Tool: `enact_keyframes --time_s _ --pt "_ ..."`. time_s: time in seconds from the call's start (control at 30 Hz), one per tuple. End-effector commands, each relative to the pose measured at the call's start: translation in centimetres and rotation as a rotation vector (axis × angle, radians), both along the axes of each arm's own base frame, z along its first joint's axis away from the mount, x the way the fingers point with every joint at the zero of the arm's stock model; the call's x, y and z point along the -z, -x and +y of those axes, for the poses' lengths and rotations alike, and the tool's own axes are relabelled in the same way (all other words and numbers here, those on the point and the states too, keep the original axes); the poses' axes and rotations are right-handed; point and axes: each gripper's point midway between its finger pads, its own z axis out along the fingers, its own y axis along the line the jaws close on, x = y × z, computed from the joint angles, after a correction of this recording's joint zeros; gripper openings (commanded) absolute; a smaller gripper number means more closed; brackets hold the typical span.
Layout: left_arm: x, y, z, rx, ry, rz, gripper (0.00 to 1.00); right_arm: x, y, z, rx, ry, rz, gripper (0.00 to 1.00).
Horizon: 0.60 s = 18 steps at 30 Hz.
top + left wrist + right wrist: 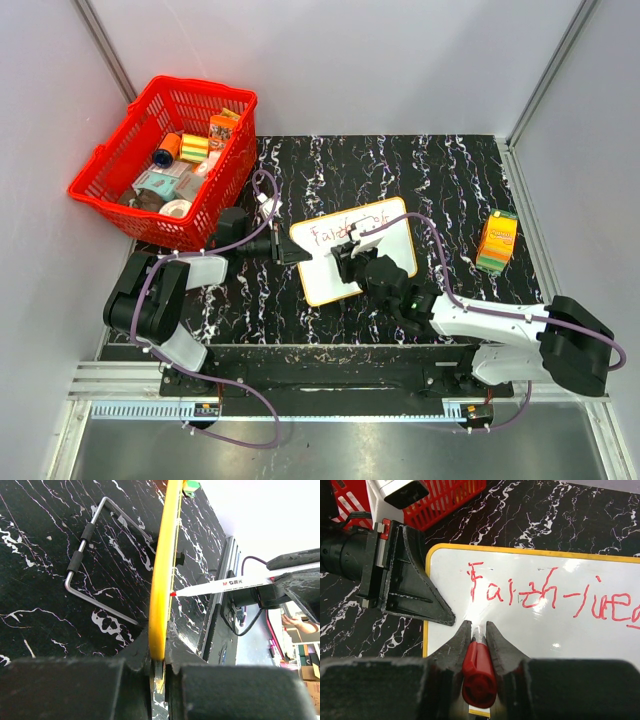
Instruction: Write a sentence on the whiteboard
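The whiteboard (320, 272) with its orange-yellow rim lies mid-table. My left gripper (288, 246) is shut on its left edge; in the left wrist view the rim (161, 570) runs edge-on between the jaws of that gripper (159, 667). One line of red lettering, the sentence (545, 596), runs along the upper part of the board (535, 635) and also shows in the top view (335, 233). My right gripper (478, 626) is shut on a red-ended marker (479, 675) over the board's lower left. The marker's white barrel (235, 583) points its red tip at the board face.
A red basket (165, 160) holding several small items stands at the back left. An orange and green pack (497, 242) lies at the right. A bent wire stand (95, 565) lies on the black marbled table behind the board. White walls close in the table's sides.
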Motion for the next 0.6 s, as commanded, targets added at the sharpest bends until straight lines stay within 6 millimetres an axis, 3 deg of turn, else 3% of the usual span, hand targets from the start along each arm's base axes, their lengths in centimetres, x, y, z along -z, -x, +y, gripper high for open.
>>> enact_keyframes --time_s 0.0,0.57 --pt "2.9 -1.6 1.3 -0.073 -0.118 -0.052 0.0 -1.0 0.0 0.7 -0.002 -0.049 -0.011 0.0" --pt "3.0 -1.6 1.3 -0.069 -0.117 -0.049 0.0 1.2 1.2 0.1 -0.036 -0.01 0.053 0.0"
